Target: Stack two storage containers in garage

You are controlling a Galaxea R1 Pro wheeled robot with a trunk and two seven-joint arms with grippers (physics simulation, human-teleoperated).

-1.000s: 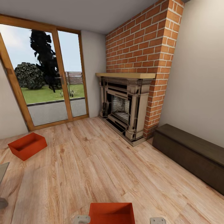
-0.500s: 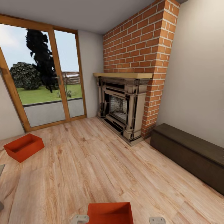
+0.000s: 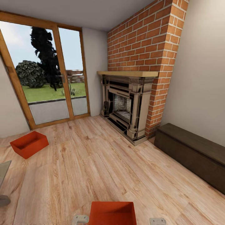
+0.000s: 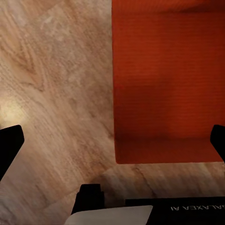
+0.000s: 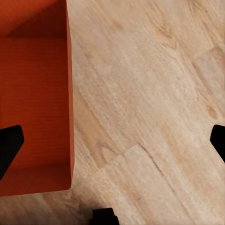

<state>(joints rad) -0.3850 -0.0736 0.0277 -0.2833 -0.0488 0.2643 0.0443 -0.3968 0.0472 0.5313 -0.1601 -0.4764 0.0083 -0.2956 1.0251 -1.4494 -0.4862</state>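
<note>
The robot stands in the living room, on a light wood-plank floor (image 3: pixel 93 162). One orange-red bin (image 3: pixel 112 214) sits on the planks right at the bottom edge of the head view, directly in front of the robot, between two pale grey arm parts that poke up on either side of it. The second bin (image 3: pixel 29 144) rests on the floor well apart from the first, toward the left edge of the room near the wood-framed glass doors (image 3: pixel 47 78), and it sits at an angle to the planks. A red-brick fireplace (image 3: pixel 131 106) rises in the far corner, with a long dark low bench (image 3: pixel 190 154) against the beige wall to its right. In the left wrist view, the left end effector (image 4: pixel 112 143) is spread wide, its dark fingertips (image 4: pixel 9 145) at opposite edges of the picture, above the near bin's inside and the bare planks beside its wall. In the right wrist view, the right end effector (image 5: pixel 112 145) is likewise spread wide, one fingertip over the bin (image 5: pixel 33 108) and the other over bare wood. Neither end effector holds anything.
</note>
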